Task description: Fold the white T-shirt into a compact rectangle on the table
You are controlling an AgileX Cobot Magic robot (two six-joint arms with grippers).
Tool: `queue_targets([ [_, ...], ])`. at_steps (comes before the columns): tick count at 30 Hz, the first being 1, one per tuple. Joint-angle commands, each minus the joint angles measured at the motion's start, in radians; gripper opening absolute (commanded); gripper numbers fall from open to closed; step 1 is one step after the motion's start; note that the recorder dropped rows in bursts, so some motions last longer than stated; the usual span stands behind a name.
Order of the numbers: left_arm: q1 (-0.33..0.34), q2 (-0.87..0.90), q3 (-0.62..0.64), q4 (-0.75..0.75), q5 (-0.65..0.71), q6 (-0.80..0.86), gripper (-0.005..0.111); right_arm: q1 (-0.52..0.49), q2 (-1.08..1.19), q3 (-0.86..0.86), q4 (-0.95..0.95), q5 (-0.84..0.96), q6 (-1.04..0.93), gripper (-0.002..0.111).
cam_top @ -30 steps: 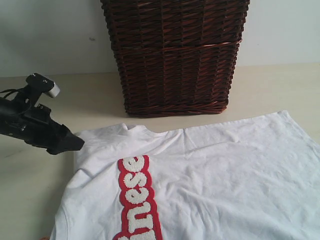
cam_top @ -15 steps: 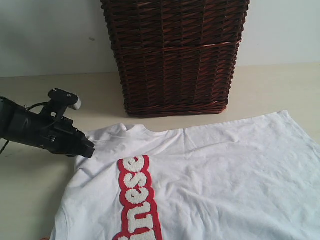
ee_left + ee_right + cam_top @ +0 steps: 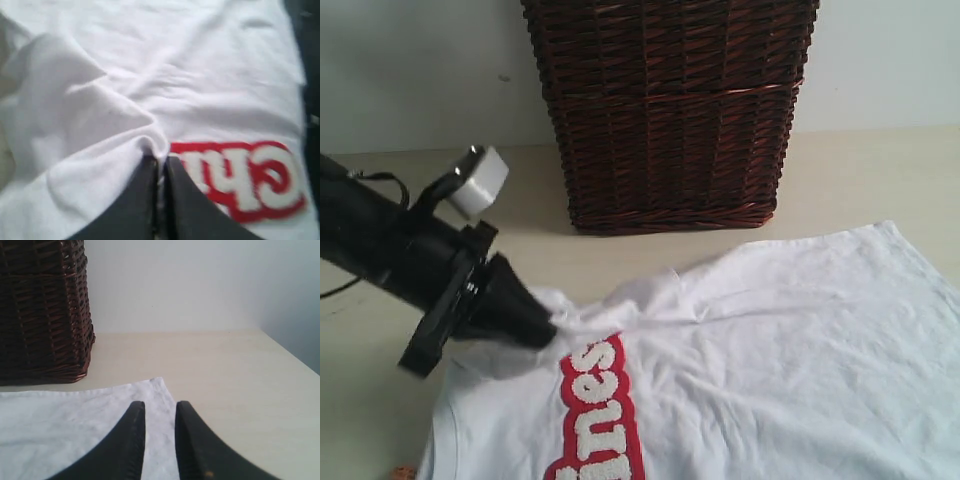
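The tee (image 3: 770, 340) lies spread on the counter (image 3: 870, 180), just in front of the basket (image 3: 670, 110) and apart from it. Most of the cloth is flat with shallow creases. A red band (image 3: 600, 420) of puffy white letters runs down the chest toward the near edge of the exterior view. The hem end reaches the right side of that view. On the left, near the top of the band, the cloth is pulled up into a bunched ridge, and folds fan out from it toward the middle of the tee.

The left hand (image 3: 542, 325) grips that ridge. In the left wrist view its two dark fingers (image 3: 145, 200) are pressed together on a pinched fold of white cloth, with the lettered band (image 3: 240, 175) just beside them. The left arm (image 3: 390, 250) slants in low from the left edge of the exterior view and carries a small white box (image 3: 480, 182) on top.

The right hand (image 3: 160, 405) shows only in its own wrist view. Its fingers stand a little apart with nothing between them, so it is open and holds nothing. It points toward a corner of the tee (image 3: 75, 410), where the cloth meets bare counter (image 3: 240, 380). It does not touch the cloth.

The dark brown wicker basket (image 3: 40, 310) stands upright on the counter against a pale wall (image 3: 420, 70).
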Motion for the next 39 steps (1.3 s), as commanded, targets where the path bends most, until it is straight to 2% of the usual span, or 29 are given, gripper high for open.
queue_targets([
  [1, -0.017, 0.009, 0.081, 0.167, 0.088, -0.016, 0.001, 0.001, -0.006, 0.005, 0.001, -0.005, -0.008, 0.023],
  [4, -0.017, 0.011, 0.135, 0.161, -0.039, -0.016, 0.012, 0.001, -0.006, 0.005, 0.001, -0.005, -0.008, 0.023],
  [7, -0.017, 0.011, 0.162, 0.141, -0.11, -0.016, 0.036, 0.001, -0.006, 0.005, 0.001, -0.005, -0.008, 0.023],
  [10, -0.017, 0.005, 0.162, 0.12, -0.11, -0.02, 0.058, 0.001, -0.006, 0.005, 0.001, -0.005, -0.008, 0.023],
  [12, -0.017, -0.016, 0.16, 0.102, -0.11, -0.028, 0.067, 0.001, -0.006, 0.005, 0.001, -0.005, -0.008, 0.023],
  [14, -0.01, -0.056, 0.142, 0.102, -0.099, -0.065, 0.071, 0.001, -0.006, 0.005, 0.001, -0.005, -0.008, 0.023],
  [17, 0.014, -0.124, 0.108, 0.095, -0.088, -0.084, 0.071, 0.001, -0.006, 0.005, 0.001, -0.005, -0.008, 0.023],
  [21, 0.044, -0.147, 0.083, 0.004, -0.125, -0.054, 0.072, 0.001, -0.006, 0.005, 0.001, -0.005, -0.008, 0.023],
  [28, -0.006, -0.009, 0.083, -0.036, -0.197, -0.038, 0.072, 0.001, -0.006, 0.005, 0.001, -0.005, -0.008, 0.023],
  [34, -0.081, 0.108, 0.083, -0.071, -0.269, -0.034, 0.071, 0.001, -0.006, 0.005, 0.001, -0.005, -0.008, 0.023],
  [36, -0.104, 0.122, 0.083, -0.071, -0.269, -0.034, 0.066, 0.001, -0.006, 0.005, 0.001, -0.005, -0.008, 0.023],
  [39, -0.128, 0.125, 0.083, -0.069, -0.272, -0.038, 0.046, 0.001, -0.006, 0.005, 0.001, -0.005, -0.008, 0.023],
])
